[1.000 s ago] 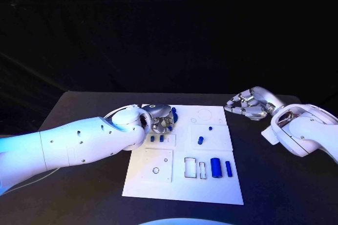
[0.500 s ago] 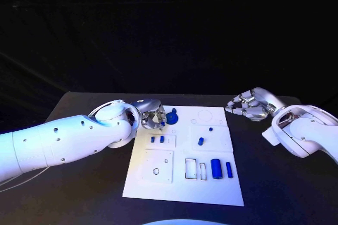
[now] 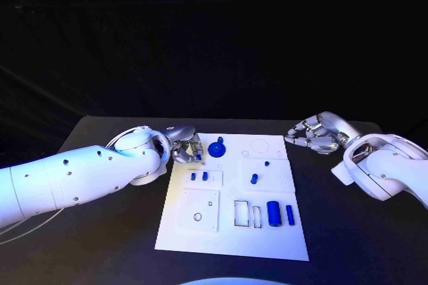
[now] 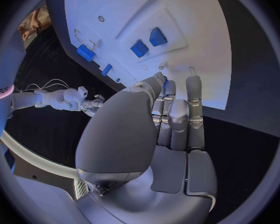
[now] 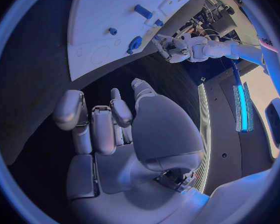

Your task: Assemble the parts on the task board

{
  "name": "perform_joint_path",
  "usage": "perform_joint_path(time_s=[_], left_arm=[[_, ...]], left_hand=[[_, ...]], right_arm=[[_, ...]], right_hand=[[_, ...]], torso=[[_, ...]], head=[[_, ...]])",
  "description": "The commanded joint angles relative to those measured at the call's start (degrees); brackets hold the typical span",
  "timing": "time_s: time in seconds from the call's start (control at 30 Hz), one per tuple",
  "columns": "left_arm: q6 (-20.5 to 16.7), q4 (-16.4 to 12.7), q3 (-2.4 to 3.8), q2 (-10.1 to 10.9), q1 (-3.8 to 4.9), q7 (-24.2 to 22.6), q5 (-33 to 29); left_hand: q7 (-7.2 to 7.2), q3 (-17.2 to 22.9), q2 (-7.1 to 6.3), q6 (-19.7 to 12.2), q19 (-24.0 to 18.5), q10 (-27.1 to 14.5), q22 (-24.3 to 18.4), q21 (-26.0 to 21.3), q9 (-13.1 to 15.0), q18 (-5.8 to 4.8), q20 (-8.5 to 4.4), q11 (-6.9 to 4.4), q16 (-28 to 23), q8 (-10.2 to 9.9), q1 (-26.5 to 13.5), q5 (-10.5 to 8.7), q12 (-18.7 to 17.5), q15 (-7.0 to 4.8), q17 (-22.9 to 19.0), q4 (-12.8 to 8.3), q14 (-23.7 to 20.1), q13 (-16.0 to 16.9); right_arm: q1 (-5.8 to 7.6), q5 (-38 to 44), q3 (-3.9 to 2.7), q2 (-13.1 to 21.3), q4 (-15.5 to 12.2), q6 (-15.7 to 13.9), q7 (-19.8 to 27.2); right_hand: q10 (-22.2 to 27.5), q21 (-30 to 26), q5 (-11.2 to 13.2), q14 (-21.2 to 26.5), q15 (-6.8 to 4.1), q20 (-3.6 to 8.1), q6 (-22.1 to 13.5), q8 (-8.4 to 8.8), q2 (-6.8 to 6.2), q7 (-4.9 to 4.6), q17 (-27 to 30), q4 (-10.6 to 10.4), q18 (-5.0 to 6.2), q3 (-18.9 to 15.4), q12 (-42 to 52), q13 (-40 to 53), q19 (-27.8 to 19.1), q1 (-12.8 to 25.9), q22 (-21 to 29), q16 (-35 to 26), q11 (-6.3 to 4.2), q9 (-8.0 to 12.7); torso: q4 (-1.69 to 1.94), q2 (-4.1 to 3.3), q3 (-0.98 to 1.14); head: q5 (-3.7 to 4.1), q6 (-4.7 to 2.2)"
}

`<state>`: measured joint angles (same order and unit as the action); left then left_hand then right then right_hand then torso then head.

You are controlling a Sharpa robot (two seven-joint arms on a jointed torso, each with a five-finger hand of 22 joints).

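Observation:
The white task board (image 3: 236, 235) lies mid-table. A round blue part with a knob (image 3: 218, 151) sits at its top left. Two small blue parts (image 3: 199, 175) stand side by side below it, also seen as the small parts (image 4: 147, 42). One blue part (image 3: 254, 178) stands mid-board, and a blue cylinder (image 3: 274, 212) lies beside a thin blue bar (image 3: 290, 214). My left hand (image 3: 187, 150) hovers at the board's left edge beside the round part, holding a small blue part at its fingertips; the left hand (image 4: 159, 119) has its fingers loosely extended. My right hand (image 3: 314, 135) stays off the board's top right corner, loosely curled and empty.
Board recesses include two circle outlines (image 3: 258, 146) at the top right, rectangular slots (image 3: 240, 212) lower middle, and a small oval hole (image 3: 197, 216) lower left. Black table (image 3: 107, 235) surrounds the board on all sides.
My left hand has drawn back to the left off the board's top left area, uncovering the round blue part, which now rests on the board. The right hand has not moved.

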<state>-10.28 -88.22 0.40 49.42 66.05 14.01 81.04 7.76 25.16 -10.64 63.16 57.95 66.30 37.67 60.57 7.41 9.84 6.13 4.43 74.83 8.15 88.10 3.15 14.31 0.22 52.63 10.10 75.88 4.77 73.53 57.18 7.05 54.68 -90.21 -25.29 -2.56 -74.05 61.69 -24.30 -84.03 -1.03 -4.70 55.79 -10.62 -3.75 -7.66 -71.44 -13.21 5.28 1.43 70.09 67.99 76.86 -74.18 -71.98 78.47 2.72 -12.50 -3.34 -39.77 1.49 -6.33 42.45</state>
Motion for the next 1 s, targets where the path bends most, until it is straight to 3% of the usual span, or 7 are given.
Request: perform_joint_path(time_s=[0.03,1.0], left_arm=[[0.9,0.4,-0.02,-0.4,-0.15,-0.7,-1.0],[3.1,2.5,-0.54,-2.5,-0.64,0.1,-0.8]], left_hand=[[-0.04,-0.1,-0.05,0.3,-0.2,0.4,-0.1,-0.1,-0.1,0.55,0.12,-0.15,0.3,-0.2,-0.6,0.18,-0.3,0.13,-0.1,0.4,0.3,-0.1],[-0.05,0.0,-0.05,0.3,-0.3,0.4,-0.2,-0.1,-0.1,0.58,0.11,-0.17,0.2,-0.3,-0.6,0.19,-0.4,0.13,-0.1,0.3,0.2,-0.1]], right_arm=[[-0.06,0.2,-0.02,0.0,0.0,-0.1,0.4],[-0.1,0.2,-0.02,-0.2,0.0,-0.1,0.3]], right_hand=[[0.2,-0.2,-0.2,-2.0,-0.45,-0.02,-0.4,-0.35,-0.19,0.19,0.0,-0.1,0.73,-0.1,0.1,0.0,-0.2,-0.2,0.1,-0.1,-0.02,-0.1],[0.2,-0.2,-0.3,-2.0,-0.46,-0.01,-0.4,-0.4,-0.18,0.2,0.0,-0.1,0.72,-0.1,0.1,0.0,-0.2,-0.3,0.0,-0.2,-0.03,-0.1]], torso=[[-0.02,-0.01,0.01],[-0.04,0.04,0.03]], head=[[0.01,0.07],[-0.04,0.53]])
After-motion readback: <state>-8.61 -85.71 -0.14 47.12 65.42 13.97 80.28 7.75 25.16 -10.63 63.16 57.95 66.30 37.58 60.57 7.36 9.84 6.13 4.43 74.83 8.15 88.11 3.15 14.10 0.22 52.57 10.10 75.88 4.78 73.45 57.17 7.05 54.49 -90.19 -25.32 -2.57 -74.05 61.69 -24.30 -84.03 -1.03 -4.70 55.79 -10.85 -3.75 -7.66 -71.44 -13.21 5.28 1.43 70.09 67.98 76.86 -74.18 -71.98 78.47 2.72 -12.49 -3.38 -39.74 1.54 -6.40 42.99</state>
